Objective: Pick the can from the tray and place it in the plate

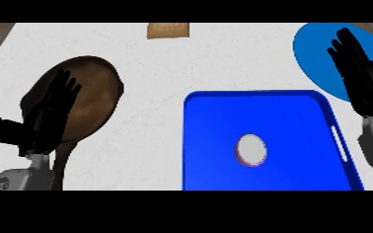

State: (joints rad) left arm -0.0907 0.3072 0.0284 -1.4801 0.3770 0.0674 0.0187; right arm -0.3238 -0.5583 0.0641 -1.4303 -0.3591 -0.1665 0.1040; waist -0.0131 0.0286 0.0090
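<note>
A can stands upright in the blue tray, seen from above as a pale oval top with a purple rim. The blue plate lies at the upper right, beyond the tray's far right corner. My right hand is open with straight fingers, lying over the plate's right part, well away from the can. My left hand is open at the left edge, fingers up, in front of a brown frying pan.
A brown frying pan with a handle lies at the left. A small tan block sits at the counter's far edge. White counter shows between the pan and the tray.
</note>
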